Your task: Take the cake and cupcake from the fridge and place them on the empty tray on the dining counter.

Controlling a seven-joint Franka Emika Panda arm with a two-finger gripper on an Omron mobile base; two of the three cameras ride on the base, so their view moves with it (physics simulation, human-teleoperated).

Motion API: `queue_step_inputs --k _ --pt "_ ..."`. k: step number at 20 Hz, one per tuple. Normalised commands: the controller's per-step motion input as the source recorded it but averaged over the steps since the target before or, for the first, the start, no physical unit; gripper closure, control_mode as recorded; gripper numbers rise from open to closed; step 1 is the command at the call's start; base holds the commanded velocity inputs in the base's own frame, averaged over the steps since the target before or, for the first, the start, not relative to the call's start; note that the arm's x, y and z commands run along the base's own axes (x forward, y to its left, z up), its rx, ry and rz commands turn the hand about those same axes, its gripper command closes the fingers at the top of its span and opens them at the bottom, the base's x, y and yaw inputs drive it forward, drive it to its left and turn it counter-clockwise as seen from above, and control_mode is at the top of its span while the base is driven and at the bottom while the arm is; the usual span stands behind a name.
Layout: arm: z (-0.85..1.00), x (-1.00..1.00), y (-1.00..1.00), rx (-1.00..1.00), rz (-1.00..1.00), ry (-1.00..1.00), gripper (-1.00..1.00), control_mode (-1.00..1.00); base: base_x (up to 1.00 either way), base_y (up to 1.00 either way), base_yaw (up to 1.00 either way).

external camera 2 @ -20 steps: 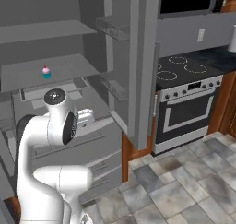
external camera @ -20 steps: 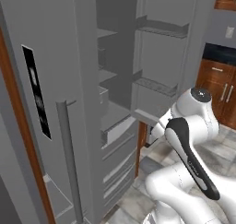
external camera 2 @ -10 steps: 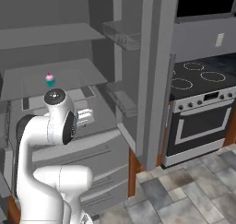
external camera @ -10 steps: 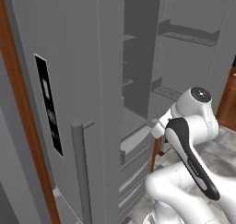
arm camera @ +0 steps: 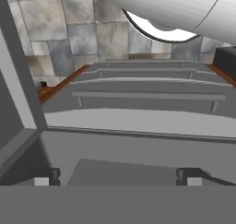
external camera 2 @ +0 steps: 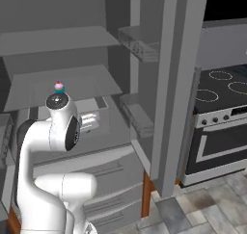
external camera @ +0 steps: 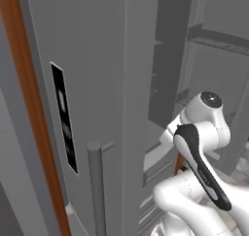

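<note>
Inside, the fridge (external camera 2: 96,50) stands with both doors swung wide, its grey shelves exposed in the right base view. On the middle shelf (external camera 2: 72,84), toward its left part and back from the front edge, sits the cupcake (external camera 2: 59,87), pink frosting over a teal wrapper, upright, just above the arm's rounded joint from this angle. The right door (external camera 2: 166,84) carries clear bins (external camera 2: 137,47) on its inner face; what they hold cannot be told. Below the shelves, the lower drawers (external camera 2: 103,173) are shut.

From the left base view, the left door (external camera: 92,99) fills the near side, its black display panel (external camera: 64,118) and long vertical handle (external camera: 97,186) facing the camera.

Looking along the hand, the end effector (arm camera: 117,174) is released, its two dark tips spread far apart with nothing between them, poised over a grey shelf surface and aimed down at the drawer fronts (arm camera: 147,96) and the stone floor (arm camera: 69,34) beyond. A stove (external camera 2: 219,117) stands right of the fridge.
</note>
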Motion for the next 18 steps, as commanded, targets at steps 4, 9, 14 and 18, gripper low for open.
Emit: queue_step_inputs --k 4,9,14,18 --pt "0.00 0.00 0.00 0.00 0.00 0.00 -1.00 1.00 0.53 0.00 0.22" --pt "0.00 0.00 0.00 0.00 0.00 0.00 -1.00 1.00 0.50 0.00 0.22" --pt "0.00 0.00 0.00 0.00 0.00 0.00 -1.00 1.00 0.44 0.00 0.23" --pt "0.00 0.00 0.00 0.00 0.00 0.00 -1.00 1.00 0.37 0.00 0.25"
